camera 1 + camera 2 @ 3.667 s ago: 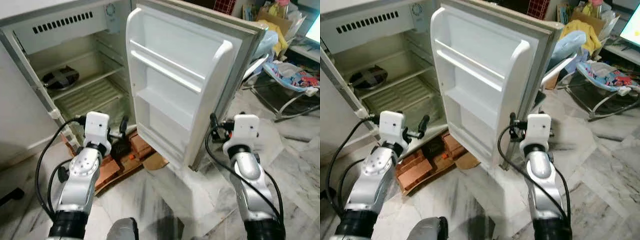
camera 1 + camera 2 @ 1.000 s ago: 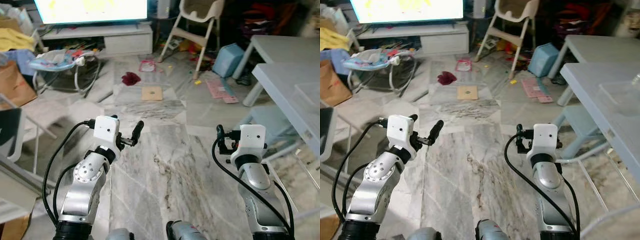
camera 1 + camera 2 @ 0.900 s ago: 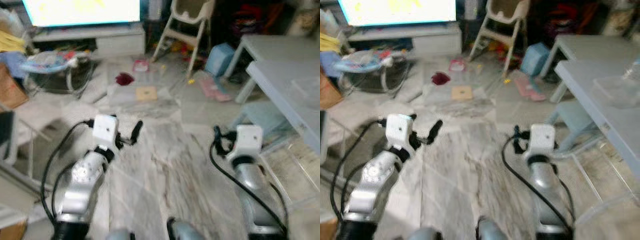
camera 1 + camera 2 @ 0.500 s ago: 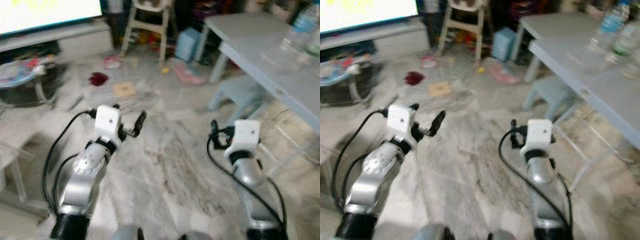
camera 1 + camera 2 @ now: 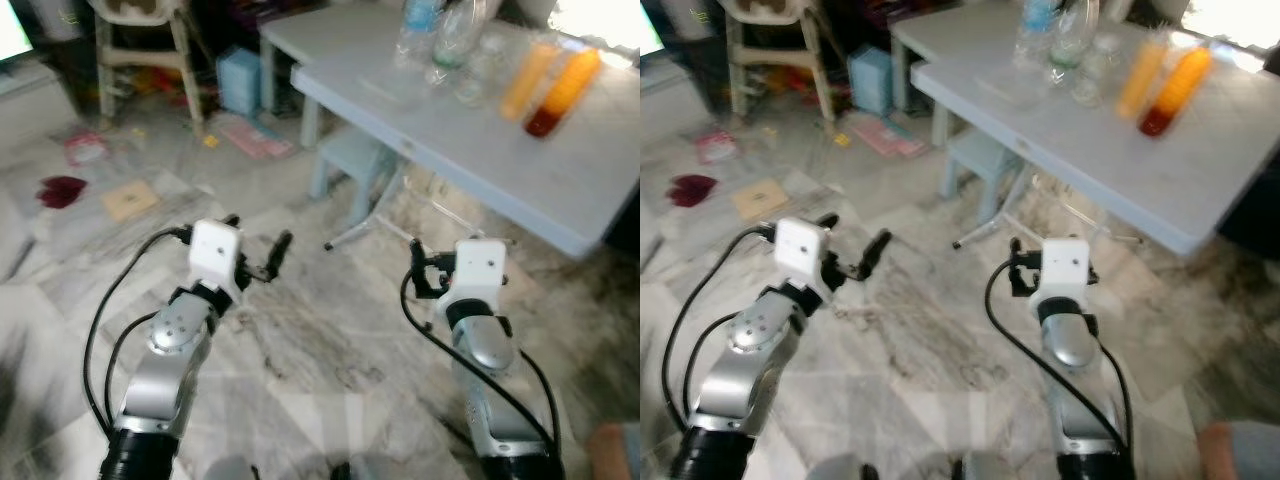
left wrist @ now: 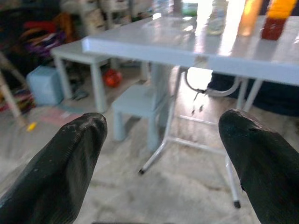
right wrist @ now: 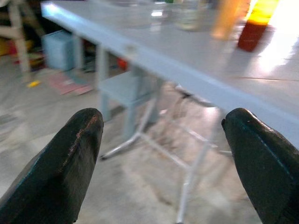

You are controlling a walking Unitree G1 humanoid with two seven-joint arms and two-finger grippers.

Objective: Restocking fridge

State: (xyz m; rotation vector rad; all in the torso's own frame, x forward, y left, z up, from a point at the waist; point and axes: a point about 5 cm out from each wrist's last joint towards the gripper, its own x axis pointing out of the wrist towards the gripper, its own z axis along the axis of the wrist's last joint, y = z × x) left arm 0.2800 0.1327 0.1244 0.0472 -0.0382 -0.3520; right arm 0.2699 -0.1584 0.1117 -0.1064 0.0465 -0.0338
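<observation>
A pale grey folding table (image 5: 480, 150) stands ahead and to the right. On it are two orange juice bottles (image 5: 527, 78) (image 5: 565, 85) and several clear water bottles (image 5: 418, 25). Both arms are raised in front of me over the marble floor, short of the table. My left gripper (image 5: 258, 240) is open with nothing between its fingers (image 6: 70, 158). My right gripper (image 5: 422, 272) is also open and empty, its fingers (image 7: 70, 154) wide apart and aimed at the table's legs and near edge. The view is slightly blurred.
A small light-blue stool (image 5: 350, 155) sits under the table's near end. A high chair (image 5: 140, 30) and a blue box (image 5: 238, 80) stand at the back left. A red cloth (image 5: 62, 190) and a cardboard piece (image 5: 128, 200) lie on the floor.
The camera has swung from the open fridge across the living room to the table, which now sits closer with its bottles in view. Both arms keep the same raised pose.
</observation>
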